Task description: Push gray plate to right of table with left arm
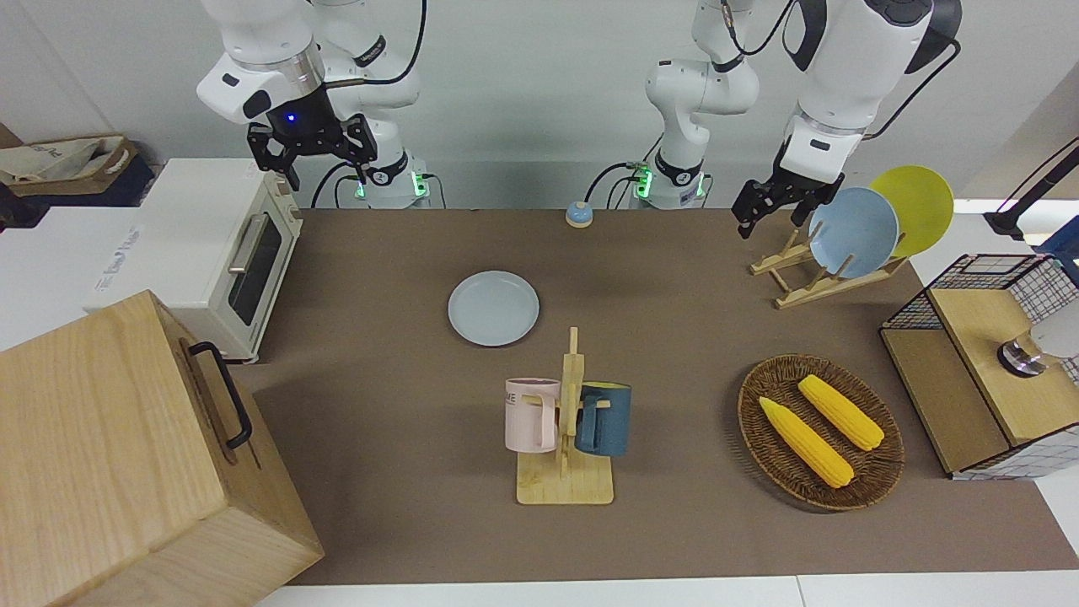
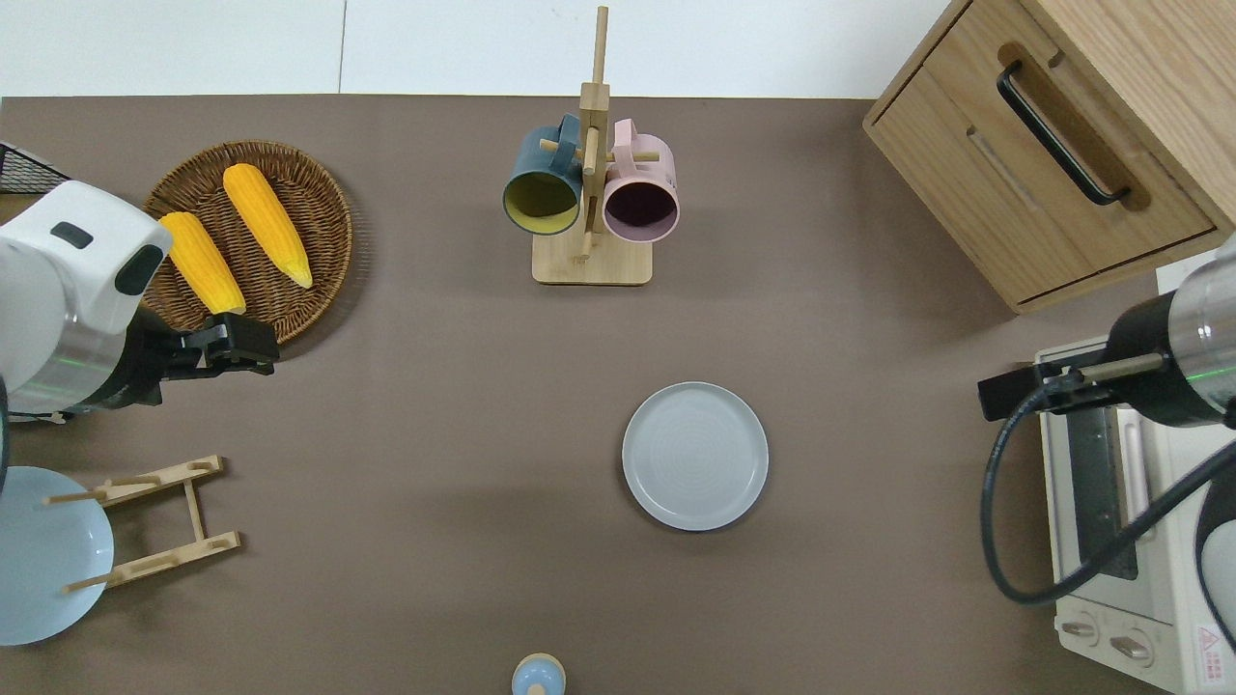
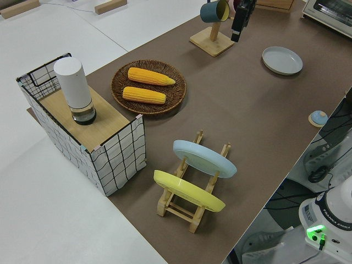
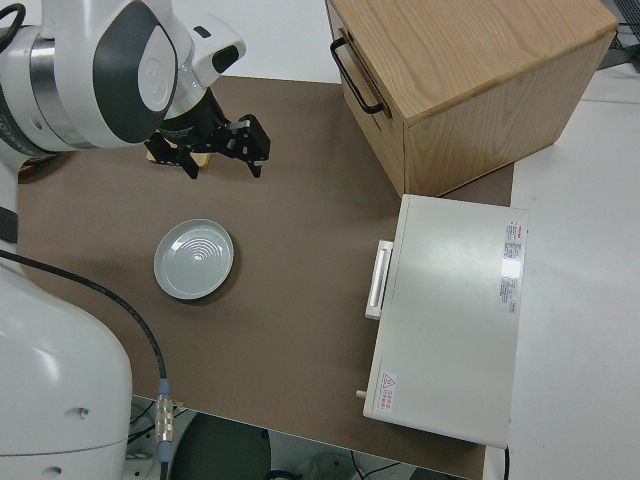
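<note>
so far the gray plate (image 2: 695,456) lies flat on the brown table (image 2: 869,598), about midway between the two arms' ends, with nothing touching it. it sits nearer to the robots than the mug stand (image 2: 590,236), which carries a blue mug (image 2: 539,191) and a pink mug (image 2: 640,198), and farther from the robots than a small blue bell (image 2: 538,675) at the table's near edge. toward the right arm's end stand a white toaster oven (image 1: 221,253) and a wooden cabinet (image 2: 1062,145).

the left gripper (image 2: 235,345) is up in the air, well apart from the plate, over bare table just beside the rim of the wicker basket (image 2: 319,208) that holds two corn cobs (image 2: 266,224). nothing is between its fingers, but whether they are spread or closed i cannot tell. a wooden rack (image 1: 809,274) with a sky-blue plate (image 1: 853,232) and a yellow plate (image 1: 915,206) stands at the left arm's end, close under the arm in the front view. the right gripper (image 1: 310,143) is parked with its fingers spread and nothing in them.

judging from this, the push has not begun: the plate rests in the middle and no contact is made. what is left is nearly all of it: bring the left gripper down beside the plate's rim on the side toward the left arm's end, then slide the plate along the table toward the toaster oven's end.
</note>
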